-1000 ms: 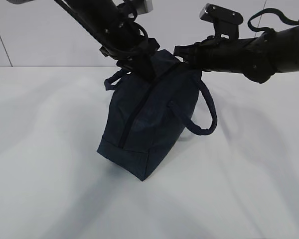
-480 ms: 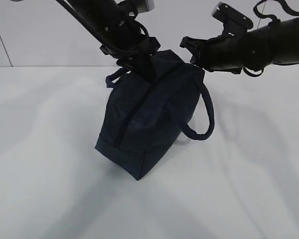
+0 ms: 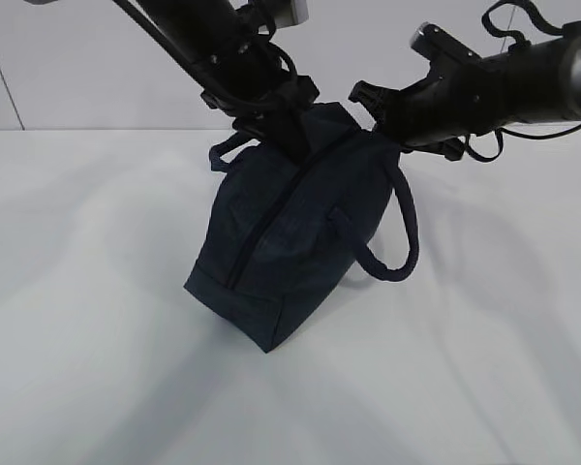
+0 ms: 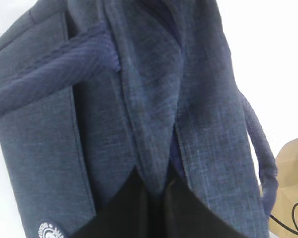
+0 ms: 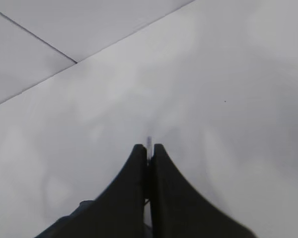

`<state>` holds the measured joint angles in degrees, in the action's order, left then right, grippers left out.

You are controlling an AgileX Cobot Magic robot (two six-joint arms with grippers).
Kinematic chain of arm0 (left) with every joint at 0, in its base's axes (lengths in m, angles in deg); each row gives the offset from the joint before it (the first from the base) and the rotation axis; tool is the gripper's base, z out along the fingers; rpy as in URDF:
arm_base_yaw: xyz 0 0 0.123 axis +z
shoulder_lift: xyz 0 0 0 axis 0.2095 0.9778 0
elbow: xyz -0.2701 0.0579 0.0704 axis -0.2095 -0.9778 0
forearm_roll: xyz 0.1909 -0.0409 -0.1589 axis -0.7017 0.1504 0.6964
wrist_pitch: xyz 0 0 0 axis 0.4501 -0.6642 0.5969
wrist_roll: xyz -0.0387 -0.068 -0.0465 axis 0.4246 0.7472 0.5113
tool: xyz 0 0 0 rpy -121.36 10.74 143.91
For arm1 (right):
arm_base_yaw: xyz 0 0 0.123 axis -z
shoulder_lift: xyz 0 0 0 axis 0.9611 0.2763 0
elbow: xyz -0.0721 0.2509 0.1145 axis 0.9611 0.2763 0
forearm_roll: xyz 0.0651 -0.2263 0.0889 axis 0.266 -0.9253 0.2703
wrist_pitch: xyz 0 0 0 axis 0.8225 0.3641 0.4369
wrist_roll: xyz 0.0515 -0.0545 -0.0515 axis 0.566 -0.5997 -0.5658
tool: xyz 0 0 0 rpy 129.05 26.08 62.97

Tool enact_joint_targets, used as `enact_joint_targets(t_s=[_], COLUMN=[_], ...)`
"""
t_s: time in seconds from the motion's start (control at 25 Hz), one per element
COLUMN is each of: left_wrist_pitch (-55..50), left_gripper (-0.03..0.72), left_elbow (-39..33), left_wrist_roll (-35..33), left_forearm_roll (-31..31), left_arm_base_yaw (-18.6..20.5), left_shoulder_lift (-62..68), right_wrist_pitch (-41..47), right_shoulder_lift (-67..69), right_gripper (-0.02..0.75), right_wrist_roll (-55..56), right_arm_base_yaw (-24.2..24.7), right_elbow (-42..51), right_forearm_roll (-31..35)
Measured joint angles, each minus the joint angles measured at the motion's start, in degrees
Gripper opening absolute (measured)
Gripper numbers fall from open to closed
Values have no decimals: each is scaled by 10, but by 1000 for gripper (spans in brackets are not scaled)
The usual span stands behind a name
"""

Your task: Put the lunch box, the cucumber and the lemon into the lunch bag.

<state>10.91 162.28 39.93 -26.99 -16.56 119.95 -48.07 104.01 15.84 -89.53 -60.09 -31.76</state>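
1. Lunch bag [image 3: 290, 242] stands tilted on the white table [image 3: 97, 368], far end raised, near lower corner touching the surface.
2. Left gripper [image 3: 289, 136] pinches the bag's top fabric at the zipper seam (fingers pressed together on cloth in the left wrist view).
3. Right gripper [image 5: 148, 151] is pressed together on the bag's zipper pull; it hangs beside the bag's upper right corner.
4. One loop handle [image 3: 399, 232] droops right.

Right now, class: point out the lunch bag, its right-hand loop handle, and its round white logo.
lunch bag [image 3: 271, 252]: exterior view, on the side panel.
loop handle [image 3: 405, 232]: exterior view, on the padded curve.
logo [image 4: 49, 231]: left wrist view, on the white round patch.
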Motion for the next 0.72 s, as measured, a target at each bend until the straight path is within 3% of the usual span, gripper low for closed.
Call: enact_joint_targets(t_s=[0.36,0.72], left_wrist_pitch=[-2,-4], left_gripper=[-10,-10], left_elbow=[0,0], left_wrist_roll=[0,0], left_forearm_roll=[7,10], left_arm_base_yaw=[0,0], left_shoulder_lift=[0,0], right_wrist_pitch=[22,24], right_shoulder_lift=[1,12], right_gripper=[0,0], right_wrist_roll=[0,-24], right_arm_base_yaw=[2,2], right_elbow=[-1,-5], right_forearm_roll=[71,76])
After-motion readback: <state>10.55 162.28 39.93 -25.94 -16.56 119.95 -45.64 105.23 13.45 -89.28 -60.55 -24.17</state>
